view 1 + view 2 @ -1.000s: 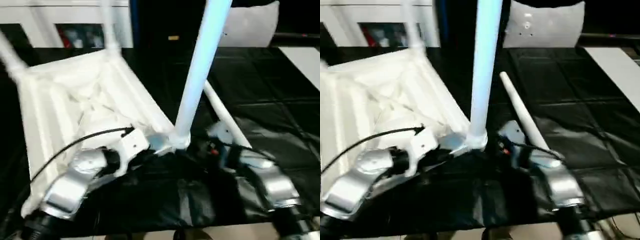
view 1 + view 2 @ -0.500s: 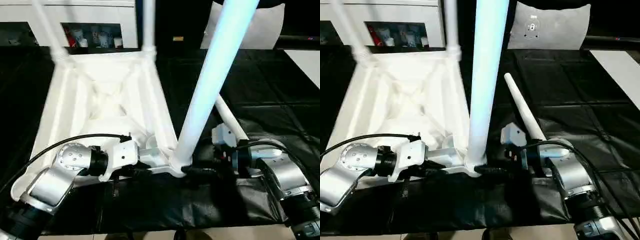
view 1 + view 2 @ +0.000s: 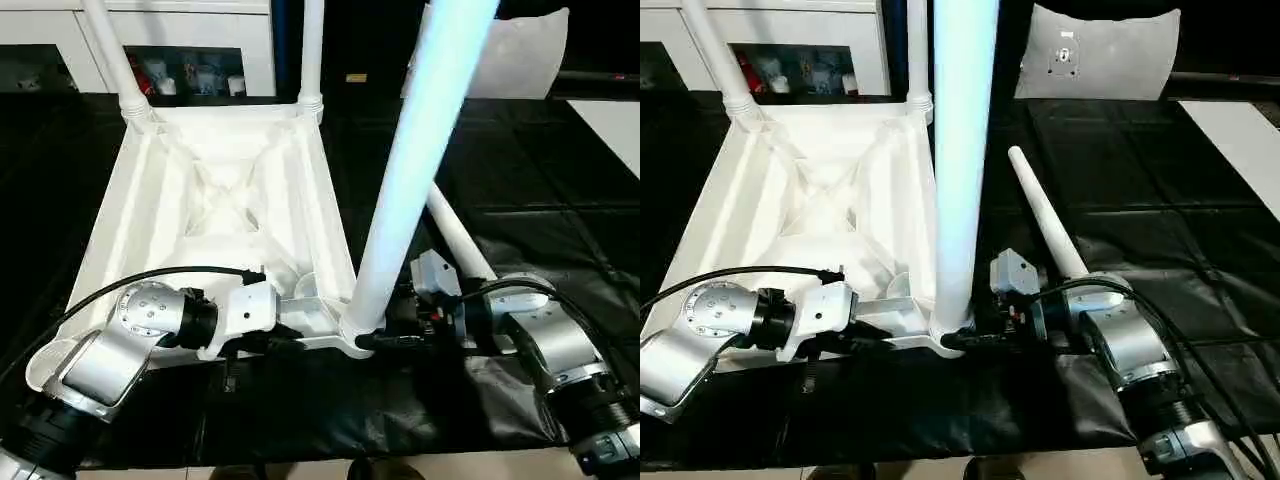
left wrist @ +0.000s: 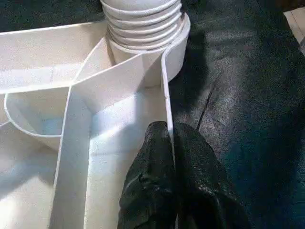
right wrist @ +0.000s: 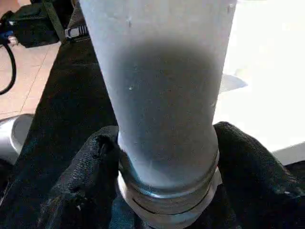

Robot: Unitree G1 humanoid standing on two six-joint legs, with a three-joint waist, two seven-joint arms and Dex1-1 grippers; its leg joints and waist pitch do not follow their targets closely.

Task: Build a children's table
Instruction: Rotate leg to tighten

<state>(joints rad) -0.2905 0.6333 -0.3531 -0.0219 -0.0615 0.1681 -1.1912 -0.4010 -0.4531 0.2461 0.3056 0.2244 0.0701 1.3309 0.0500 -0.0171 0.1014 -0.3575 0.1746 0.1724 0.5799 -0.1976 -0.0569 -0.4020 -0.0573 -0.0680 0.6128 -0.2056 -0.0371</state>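
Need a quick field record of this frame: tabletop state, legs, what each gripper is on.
tabletop: upside down on the black mat, ribbed underside up
legs fitted: two in the far corner sockets, one in the near right corner
loose leg: lying on the mat, right of the tabletop
left gripper: shut on the tabletop's near rim wall
right gripper: fingers around the near leg, just above its collar

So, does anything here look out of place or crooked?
One leg lies loose on the black mat beside the upturned table top, and the near left corner has no leg. The near right leg, which the right gripper closes around, leans slightly. No damage shows.
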